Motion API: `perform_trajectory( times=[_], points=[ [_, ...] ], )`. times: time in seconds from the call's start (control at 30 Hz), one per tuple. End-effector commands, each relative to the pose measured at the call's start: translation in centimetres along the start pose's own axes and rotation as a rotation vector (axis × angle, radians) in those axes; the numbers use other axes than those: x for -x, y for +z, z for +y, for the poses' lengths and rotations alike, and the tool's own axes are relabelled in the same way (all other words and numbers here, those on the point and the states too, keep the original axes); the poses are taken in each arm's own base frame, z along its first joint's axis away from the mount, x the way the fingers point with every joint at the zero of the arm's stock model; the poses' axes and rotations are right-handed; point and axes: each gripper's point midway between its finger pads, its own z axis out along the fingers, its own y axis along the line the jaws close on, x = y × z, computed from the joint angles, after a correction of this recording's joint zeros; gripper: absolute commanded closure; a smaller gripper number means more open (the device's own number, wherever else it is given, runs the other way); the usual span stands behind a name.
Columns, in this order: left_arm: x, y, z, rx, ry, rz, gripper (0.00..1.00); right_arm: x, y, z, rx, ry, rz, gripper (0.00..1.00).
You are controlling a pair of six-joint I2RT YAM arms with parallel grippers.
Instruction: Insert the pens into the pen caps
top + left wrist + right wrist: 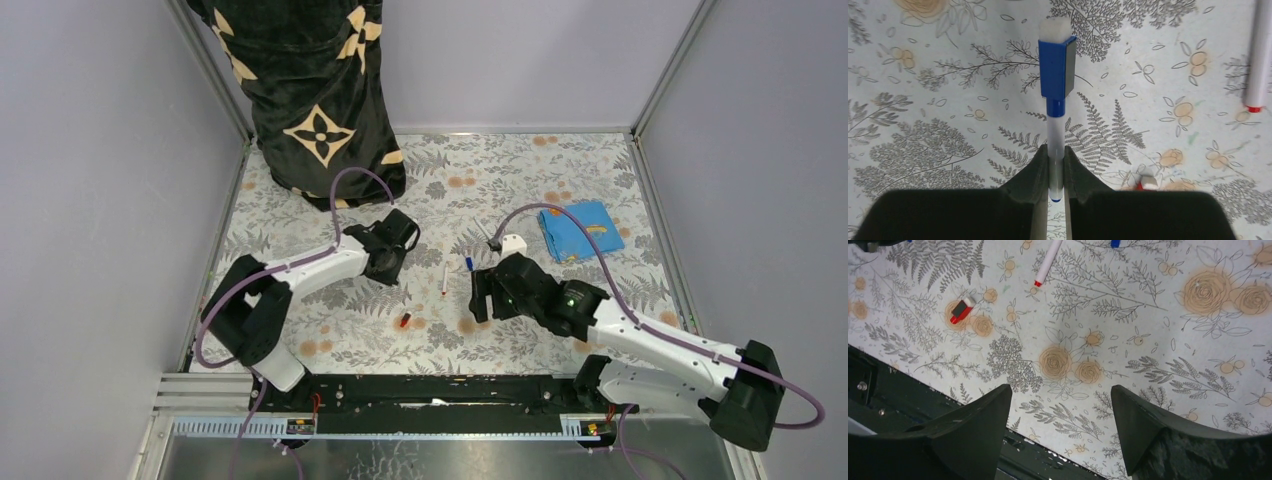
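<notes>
The left gripper [1055, 156] pinches the blue pen [1055, 135] low on its white barrel. The pen points away from the wrist, with its far end inside the blue cap [1057, 67]. Holding the barrel well back from the cap keeps the joint free of the fingers, and this pair looks seated, or close to it.

The right gripper [1060, 410] hovers with its fingers spread wide and nothing between them. It sits well inside the near edge of the table [560, 160], probably waiting to take the next piece.

The red pen [444, 279] lies flat in the middle ground between the two arms. The red cap [404, 320] lies nearer the bases, apart from the pen, so that pair is not yet joined. A small blue piece [468, 263] sits just beside the red pen (cap or pen end, too small to tell).

There is open patterned surface around the red cap, giving room to come down on it. The dark rail at the near edge lies well clear of the right arm's wrist. The blue cloth [580, 230] lies well off to the right rear, out of the way.
</notes>
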Motion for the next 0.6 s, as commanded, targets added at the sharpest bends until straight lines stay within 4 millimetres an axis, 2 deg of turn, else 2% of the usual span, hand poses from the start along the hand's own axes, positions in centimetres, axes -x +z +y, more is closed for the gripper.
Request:
perform_trajectory(
  times=[0.0,0.1,0.27,0.43,0.57],
  points=[
    [1.3,1.3,-0.5,-0.024,0.003,-0.005,0.99,-0.1,-1.0,1.0,0.095,0.044,-0.031,0.19],
    [0.8,2.2,-0.5,-0.026,-0.002,0.015,0.95,-0.9,-1.3,0.8,0.115,0.053,-0.03,0.19],
    [0.4,2.5,-0.5,-0.05,-0.025,0.015,0.77,-1.8,-1.6,0.8,0.141,0.061,-0.022,0.19],
    [-0.2,2.8,-0.6,-0.07,-0.033,0.036,0.72,-1.7,-1.7,1.1,0.159,0.059,-0.021,0.19],
    [0.1,2.4,-0.7,-0.081,-0.035,0.026,0.69,-1.1,-2.0,1.1,0.15,0.058,-0.034,0.19]
  ],
)
